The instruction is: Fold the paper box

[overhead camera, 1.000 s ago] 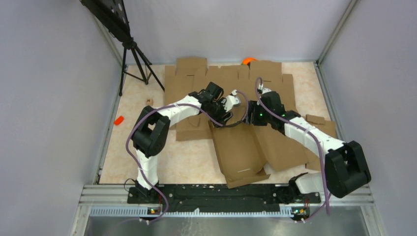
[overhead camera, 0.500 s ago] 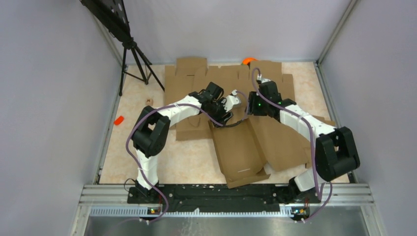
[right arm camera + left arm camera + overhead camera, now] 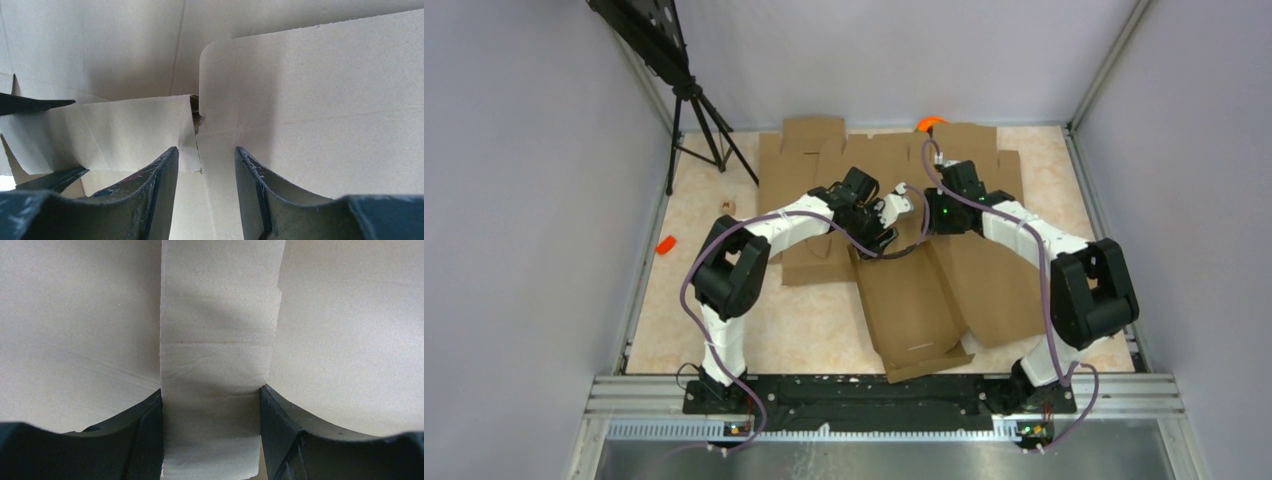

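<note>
The paper box (image 3: 914,305) lies mid-table, a long brown cardboard piece with raised narrow side walls and a flap at its near end. My left gripper (image 3: 904,205) is at its far end. In the left wrist view the left gripper (image 3: 211,395) is shut on a narrow cardboard flap (image 3: 217,340) of the box, which fills the gap between the jaws. My right gripper (image 3: 927,215) is just to the right of it. In the right wrist view the right gripper (image 3: 206,150) stands slightly open over a seam between a low side wall (image 3: 115,130) and a rounded tab panel (image 3: 310,100).
Wide flat cardboard blanks (image 3: 824,160) cover the back of the table, and another (image 3: 999,290) lies under my right arm. An orange object (image 3: 929,123) sits at the back edge. A tripod (image 3: 694,110) stands at the back left. A small orange piece (image 3: 665,244) lies at the left.
My right arm has swung its elbow inward and its gripper has moved slightly farther back. The left arm and the box have not moved.
</note>
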`<state>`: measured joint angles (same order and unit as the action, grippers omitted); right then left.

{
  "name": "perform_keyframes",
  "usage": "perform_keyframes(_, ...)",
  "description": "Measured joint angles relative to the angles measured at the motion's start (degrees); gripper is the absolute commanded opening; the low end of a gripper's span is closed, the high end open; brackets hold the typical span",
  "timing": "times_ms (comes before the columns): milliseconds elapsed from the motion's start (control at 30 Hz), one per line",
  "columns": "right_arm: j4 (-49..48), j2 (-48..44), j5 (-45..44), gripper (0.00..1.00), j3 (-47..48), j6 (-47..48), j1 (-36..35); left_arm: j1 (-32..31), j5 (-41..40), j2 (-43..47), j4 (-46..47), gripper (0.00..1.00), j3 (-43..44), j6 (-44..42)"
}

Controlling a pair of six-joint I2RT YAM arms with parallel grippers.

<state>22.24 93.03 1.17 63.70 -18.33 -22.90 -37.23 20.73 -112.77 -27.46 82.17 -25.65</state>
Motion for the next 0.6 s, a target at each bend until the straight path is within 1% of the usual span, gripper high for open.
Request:
perform_keyframes(133, 0.48, 0.04, 0.15, 0.46, 0.17, 0.61, -0.66, 0.0, -0.02, 0.0, 0.02, 0.54, 0.0, 0.0)
perform_keyframes(233, 0.85, 0.04, 0.42, 0.52, 0.2, 0.76, -1.05, 0.0, -0.02, 0.0, 0.02, 0.54, 0.0, 0.0)
perform_keyframes(267, 1.2, 0.07, 0.04, 0.52, 0.28, 0.83, -1.38, 0.0, -0.02, 0.0, 0.02, 0.54, 0.0, 0.0)
perform_keyframes(500, 4.24, 1.22, -5.49, 0.49, 2.29, 1.88, -4.48, 0.0, -0.02, 0.0, 0.02, 0.54, 0.0, 0.0)
perform_keyframes(600, 5.03, 2.21, -7.15, 0.48, 3.13, 1.9, -5.07, -0.02, -0.02, 0.0, 0.04, 0.6, 0.0, 0.0)
